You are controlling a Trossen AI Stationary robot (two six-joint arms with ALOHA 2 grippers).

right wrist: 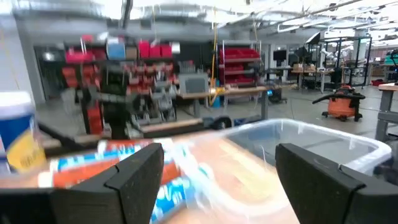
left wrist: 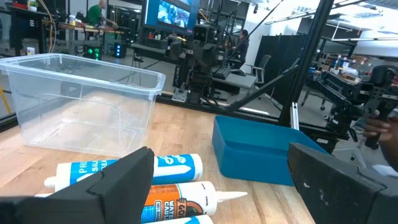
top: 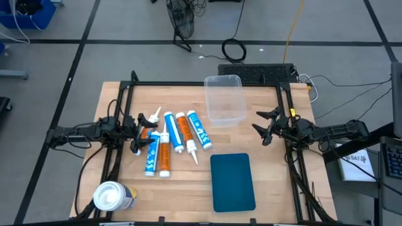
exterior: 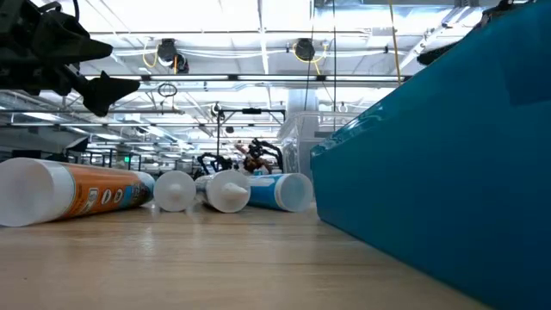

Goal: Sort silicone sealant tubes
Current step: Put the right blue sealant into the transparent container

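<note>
Six silicone sealant tubes (top: 168, 141) lying in a loose fan on the wooden surface (top: 270, 163), to the left of the clear tub (top: 224, 98) and its nearer neighbour, the blue tray (top: 232, 182). Three orange-labelled, three blue-and-white, mixed together and touching side by side, nozzles pointing different ways. None sorted yet, judging by how they lie.

Left claw (top: 139, 133) spread wide at the left edge of the pile, well above the outermost tubes; nothing gripped. Right claw (top: 267, 127) released as well, waiting to the right of the clear tub, well apart from the tubes.

Clear tub: nothing visible inside, seen plainly from the left wrist view. Blue tray: nothing visible inside from above. Fat white-topped canister (top: 113, 196) standing on the far side of the pile from the tub, no part of the sorting.

Likely troubles from here:
- Closing on two tubes at once, since neighbours touch along their lengths and colours alternate; a mixed pair would land in one container.
- Round bodies rolling away under a glancing finger, pushing the fan toward the blue tray or off line.
- Gripping near a tapered nozzle, with a slip and a tilted, swinging tube as the probable result.
- Clipping the tub's thin wall during a drop, light enough to slide.
</note>
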